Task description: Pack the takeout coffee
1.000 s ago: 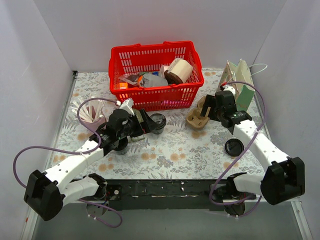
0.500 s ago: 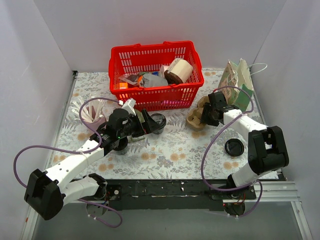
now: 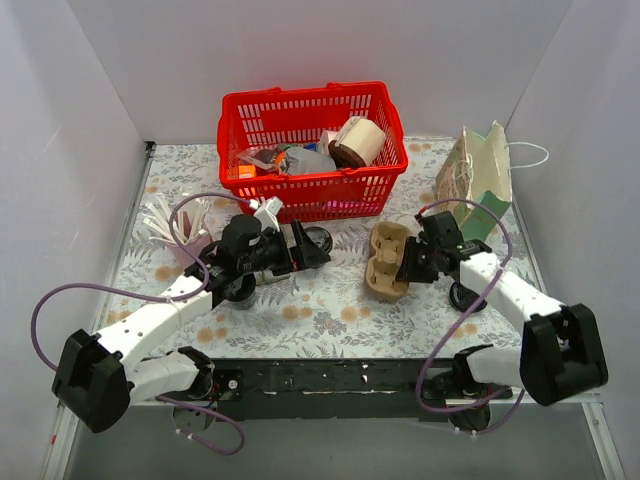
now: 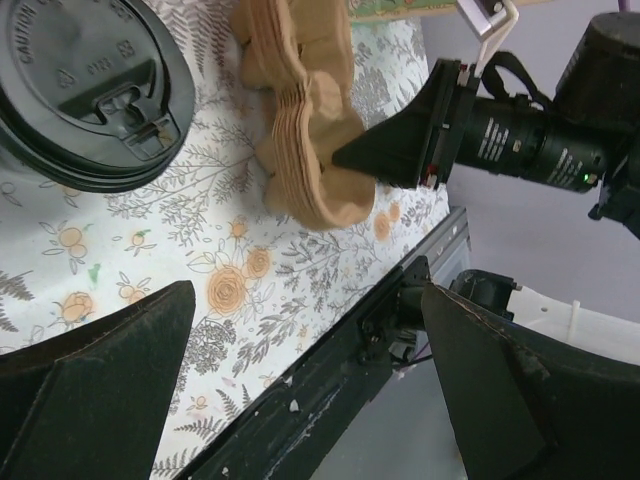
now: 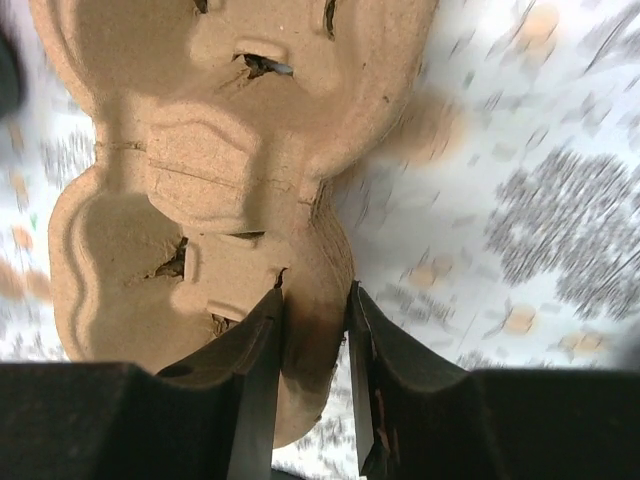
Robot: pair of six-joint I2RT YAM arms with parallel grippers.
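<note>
The pulp cup carrier (image 3: 385,265) lies mid-table (image 3: 330,310), right of the lidded coffee cup (image 4: 95,90). It is probably light and crushable, so it is best taken by its rim wall. The right end effector (image 5: 316,295) pinches that wall (its wrist view and the top view show this) — the left end effector (image 4: 308,292) is spread wide, holding nothing.

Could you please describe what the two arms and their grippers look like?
The left arm and right arm have white shells with black joints; a purple cable loops along each. The left gripper and right gripper are black, with flat wedge-shaped fingers.
</note>
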